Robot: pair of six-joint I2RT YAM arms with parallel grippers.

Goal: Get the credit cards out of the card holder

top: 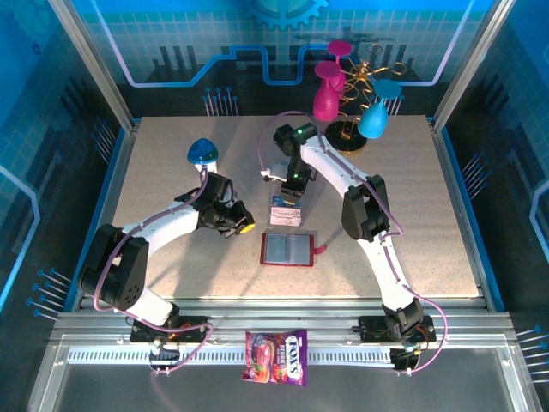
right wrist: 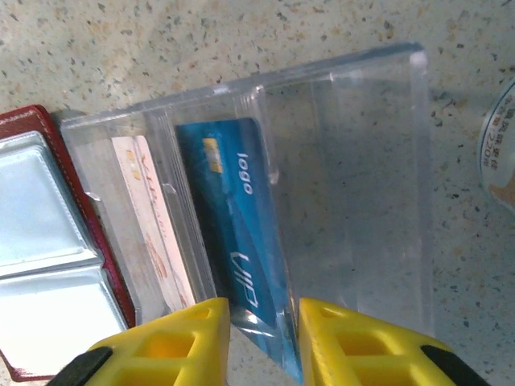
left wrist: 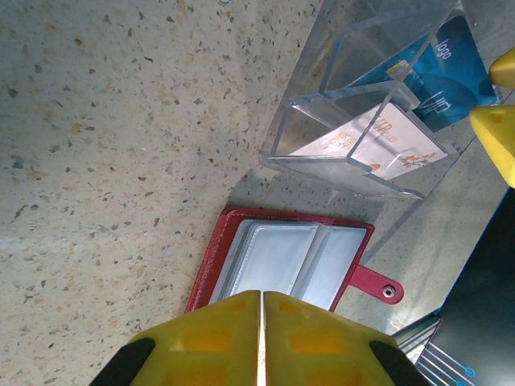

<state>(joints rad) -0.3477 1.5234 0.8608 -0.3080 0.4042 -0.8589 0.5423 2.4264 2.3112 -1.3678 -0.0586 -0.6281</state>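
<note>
Open and flat on the speckled beige worktop (top: 171, 172), the small red leather-like card holder (top: 288, 249) lies with its pale grey see-through pockets facing up. Its snap tab (left wrist: 378, 287) points toward the right arm's side. Just behind it stands a clear ridged plastic box (top: 286, 210) with dividers. Two credit cards sit on edge in separate slots of that box. One is a blue plastic card (right wrist: 233, 217) printed with the word "logo". The other, a white card with orange print (right wrist: 149, 217), is in the slot nearer the card holder.

The right hand (right wrist: 264, 338) hangs over the box with its yellow fingers (right wrist: 354, 346) parted a little. The near end of the blue card lies in the gap, and whether either finger touches it cannot be told. The left hand (left wrist: 261, 338) is poised at the card holder's left side, its yellow fingers pressed together with nothing between them.

A colourful candy packet (top: 276, 356) rests on the metal rail at the front, between the two arm bases. A blue dome-shaped object (top: 202, 152) sits at the worktop's left rear, and a pink vase (top: 328, 90) stands at the back.
</note>
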